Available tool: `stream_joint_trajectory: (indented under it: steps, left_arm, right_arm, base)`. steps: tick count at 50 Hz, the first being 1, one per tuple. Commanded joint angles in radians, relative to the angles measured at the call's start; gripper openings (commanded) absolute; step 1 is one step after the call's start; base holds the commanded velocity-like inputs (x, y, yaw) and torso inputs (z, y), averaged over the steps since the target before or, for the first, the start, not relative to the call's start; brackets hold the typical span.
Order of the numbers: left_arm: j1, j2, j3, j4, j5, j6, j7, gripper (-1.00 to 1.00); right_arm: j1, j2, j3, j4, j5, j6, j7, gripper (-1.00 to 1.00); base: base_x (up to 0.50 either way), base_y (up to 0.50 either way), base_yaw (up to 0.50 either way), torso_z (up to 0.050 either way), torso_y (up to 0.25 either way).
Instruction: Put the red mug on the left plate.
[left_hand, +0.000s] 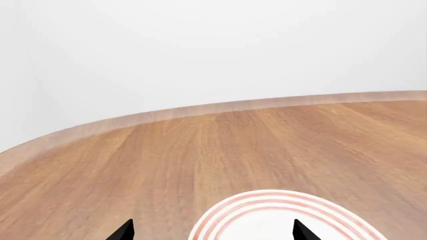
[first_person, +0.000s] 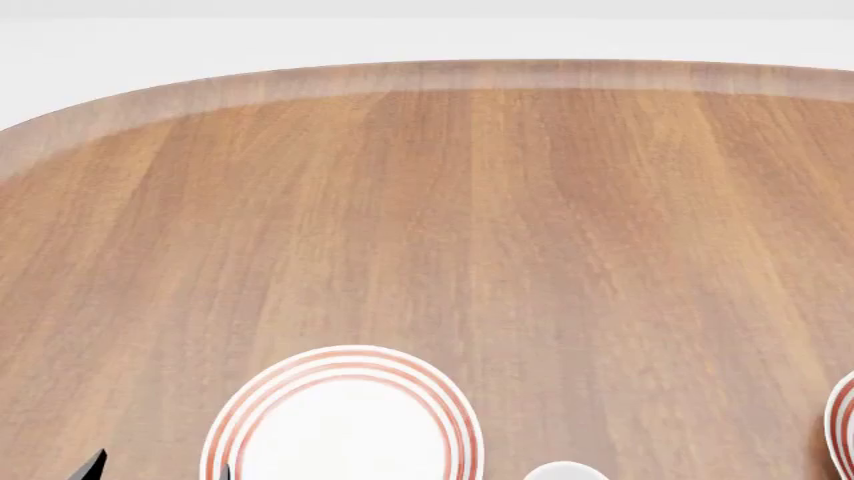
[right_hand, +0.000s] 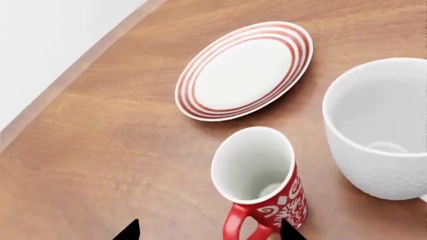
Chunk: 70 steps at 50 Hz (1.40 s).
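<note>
red mug (right_hand: 261, 186) upright on wooden table (first_person: 534, 220), just beside white mug (right_hand: 380, 125), apart from a red-ringed plate (right_hand: 243, 70) | right gripper (right_hand: 207, 232) fingertips spread around its handle, gripping nothing | left gripper (left_hand: 212, 232) spread wide at left plate's left edge, empty

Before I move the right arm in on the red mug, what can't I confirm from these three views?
- Red mug: seen in the right wrist view, only its rim in the head view; its base and handle bottom are cut off by the frame edge.
- Right gripper and left gripper: only fingertip points show, so the jaw state is unclear.
- White mug: partly cut off; handle unseen.
- Left plate: near edge cut off in the head view.
</note>
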Motion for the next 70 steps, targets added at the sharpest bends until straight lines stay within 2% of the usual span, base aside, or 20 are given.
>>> stream_joint_trajectory:
  steps: [1, 34, 70]
  left_arm:
    - [-0.004, -0.005, 0.007, -0.002, -0.003, 0.000, -0.005, 1.00]
    - [-0.004, -0.017, 0.019, 0.003, -0.010, 0.004, -0.024, 1.00]
    - [-0.010, -0.029, 0.033, -0.003, -0.018, 0.010, -0.039, 1.00]
  right_arm:
    - [0.022, 0.003, -0.007, 0.050, 0.015, -0.013, 0.019, 1.00]
    - [0.148, -0.002, -0.039, 0.224, 0.007, -0.044, 0.087, 1.00]
    - [0.241, -0.001, -0.038, 0.479, 0.065, -0.128, 0.053, 1.00]
  base:
    - [0.00, 0.00, 0.00, 0.000, 0.000]
    - [0.00, 0.00, 0.00, 0.000, 0.000]
    - [0.00, 0.00, 0.00, 0.000, 0.000]
